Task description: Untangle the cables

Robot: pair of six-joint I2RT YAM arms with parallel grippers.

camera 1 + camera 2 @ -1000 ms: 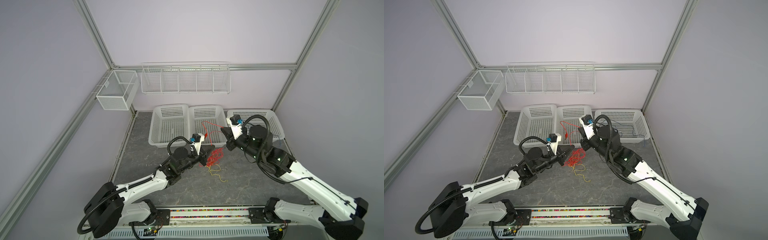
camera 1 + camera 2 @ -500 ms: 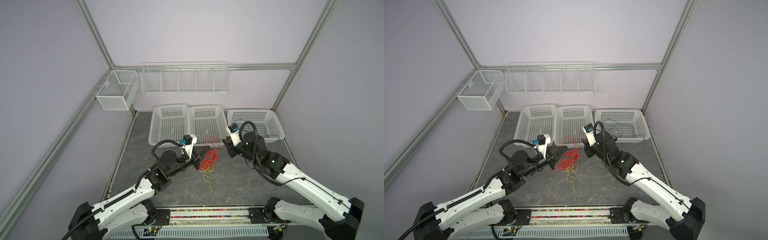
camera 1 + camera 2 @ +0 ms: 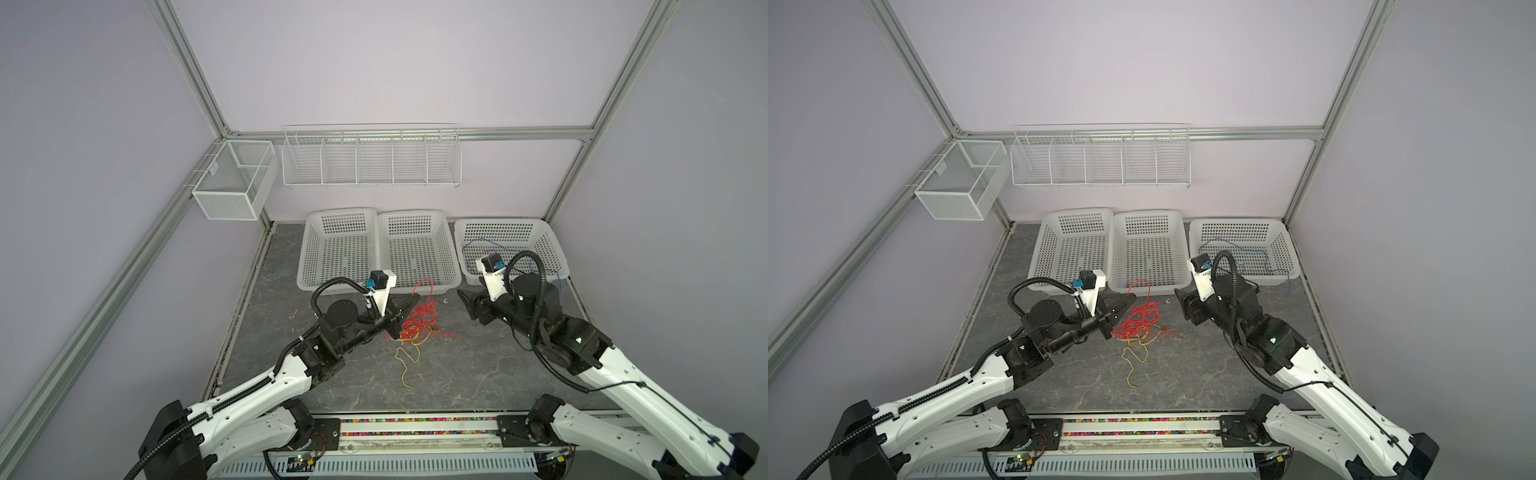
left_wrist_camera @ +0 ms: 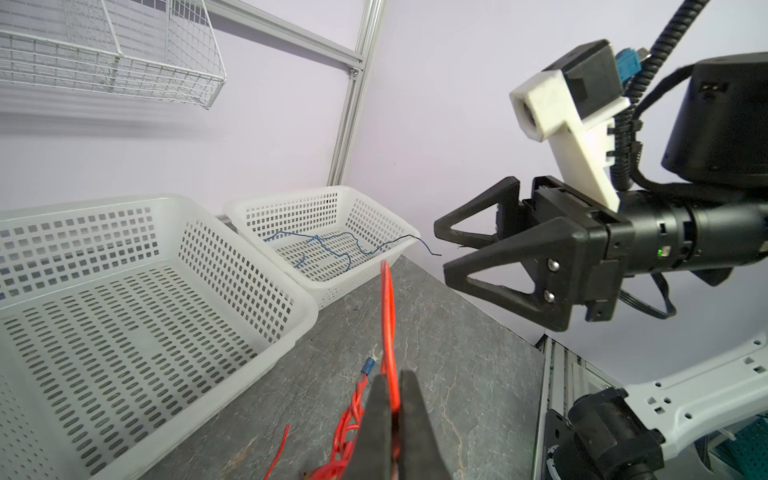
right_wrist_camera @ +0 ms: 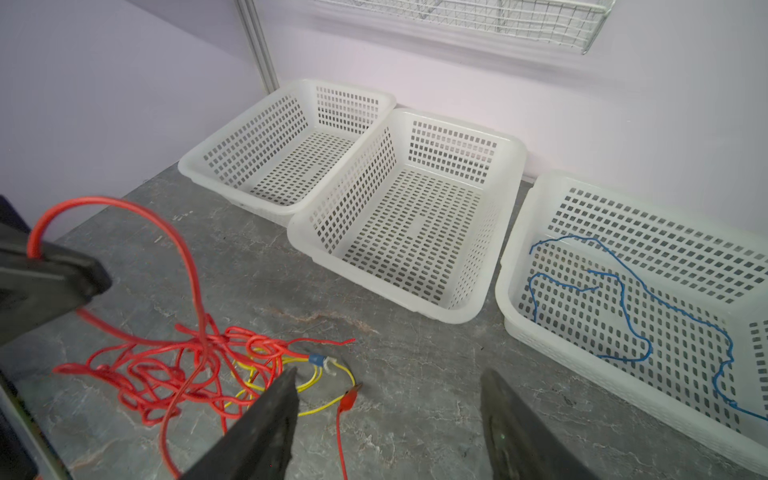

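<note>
Cables (image 3: 419, 321) tangled on grey marbled tabletop (image 3: 478, 365), lilac walls (image 3: 395, 62) around.

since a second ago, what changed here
The right pincer opened, let go of the thin red cable and drew back from the middle white plastic basket; the strand it had stretched now sags. The left pincer stays shut on that cable; the thin blue cable stays in the right basket.

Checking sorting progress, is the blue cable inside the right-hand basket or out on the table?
Inside, mostly: the blue cable lies on the floor of the right-hand basket, one end trailing over its rim.
</note>
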